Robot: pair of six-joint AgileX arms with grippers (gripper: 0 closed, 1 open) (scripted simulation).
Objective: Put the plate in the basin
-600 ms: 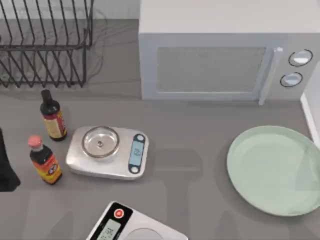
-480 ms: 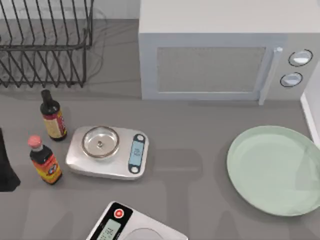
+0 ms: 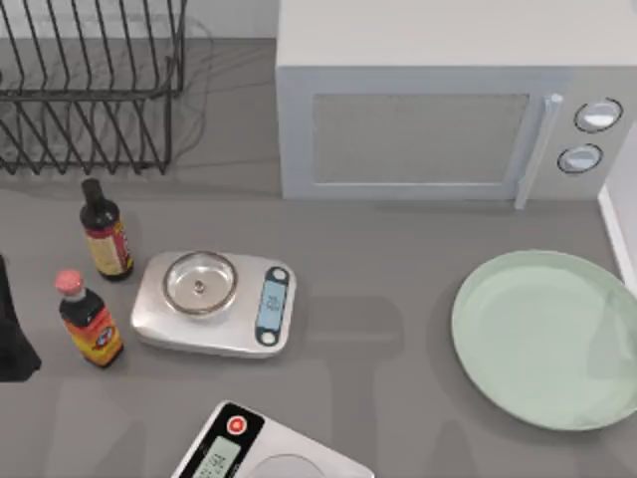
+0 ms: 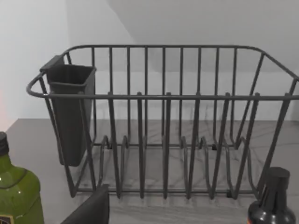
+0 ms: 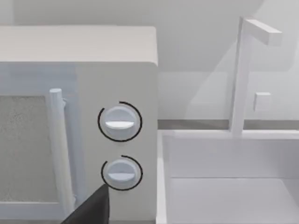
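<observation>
Grey matte tabletop, evenly lit, soft shadows. Plain pale wall behind the table's far edge. White microwave at the back, right of centre; black wire dish rack at the back left corner. Two dials on the microwave front.

A dark part of my left arm sits at the table's left edge.

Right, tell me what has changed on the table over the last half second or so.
Nothing has visibly changed. The plate still lies flat at the table's right side beside the basin, untouched, and the kitchen scale, both bottles and the dish rack stay put.
</observation>
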